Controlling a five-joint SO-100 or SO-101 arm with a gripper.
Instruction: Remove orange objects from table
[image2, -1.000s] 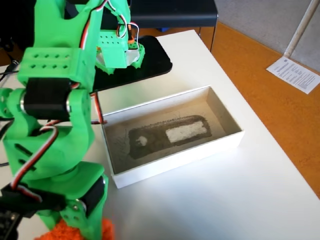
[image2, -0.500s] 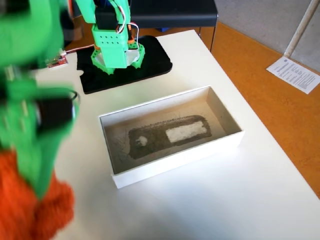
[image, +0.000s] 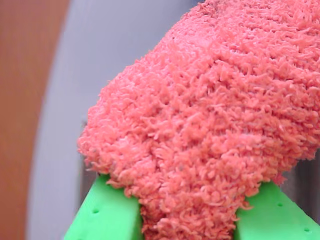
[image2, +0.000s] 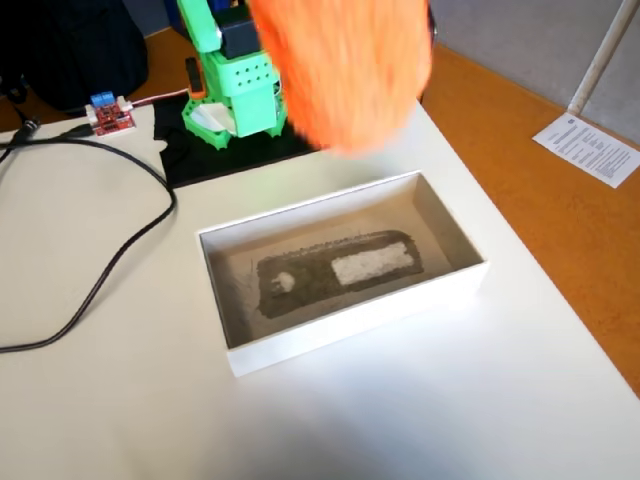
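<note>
While the green gripper (image: 187, 227) shows only as two finger tips at the bottom edge of the wrist view, the orange bundle (image: 215, 125) sits pinched between them, its fuzzy mass bulging up and to the right and filling most of that picture. The fingers (image: 107, 212) stand fairly close together, closed onto the fabric.

From the fixed view the bundle (image2: 340, 70) hangs blurred in the air above the table (image2: 90, 410), over its far edge and clear of the surface, just beside the arm's green base (image2: 235, 95). Nearer the middle of the table lies a white shallow box (image2: 350, 315) with a grey-brown inside, its long side running toward the right edge. A black cable (image2: 105, 265) curls across the left part, and a small red circuit board (image2: 108, 115) rests near the far left corner. Orange floor (image2: 540, 210) borders the right edge.
</note>
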